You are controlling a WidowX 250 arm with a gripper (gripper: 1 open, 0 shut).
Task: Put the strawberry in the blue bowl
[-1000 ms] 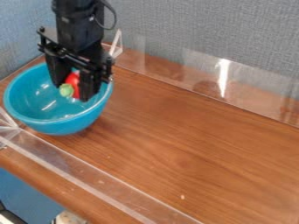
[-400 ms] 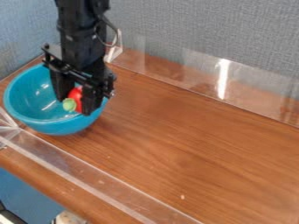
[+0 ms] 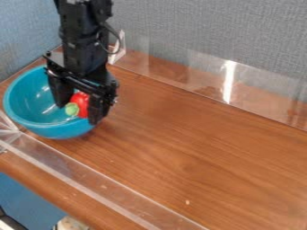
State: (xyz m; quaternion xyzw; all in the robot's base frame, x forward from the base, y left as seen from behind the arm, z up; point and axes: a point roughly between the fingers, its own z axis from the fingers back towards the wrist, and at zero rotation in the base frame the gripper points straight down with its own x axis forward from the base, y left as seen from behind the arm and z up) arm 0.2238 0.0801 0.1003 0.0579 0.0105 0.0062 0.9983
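The blue bowl (image 3: 36, 112) stands at the left of the wooden table. My gripper (image 3: 79, 104) hangs down from the black arm over the bowl's right side, its fingertips at rim height. The strawberry (image 3: 77, 104), red with a bit of green showing, sits between the black fingers (image 3: 60, 97) and appears held. It is over the inside of the bowl, close to the right wall. The bowl's right rim is hidden behind the gripper.
Clear acrylic walls run along the table's back (image 3: 228, 76) and front edge (image 3: 84, 175). The brown wooden tabletop (image 3: 192, 144) stretches out to the right of the bowl. A grey textured wall is behind.
The gripper has come down and slightly forward with the strawberry, from above the bowl's far rim to down at its right side.
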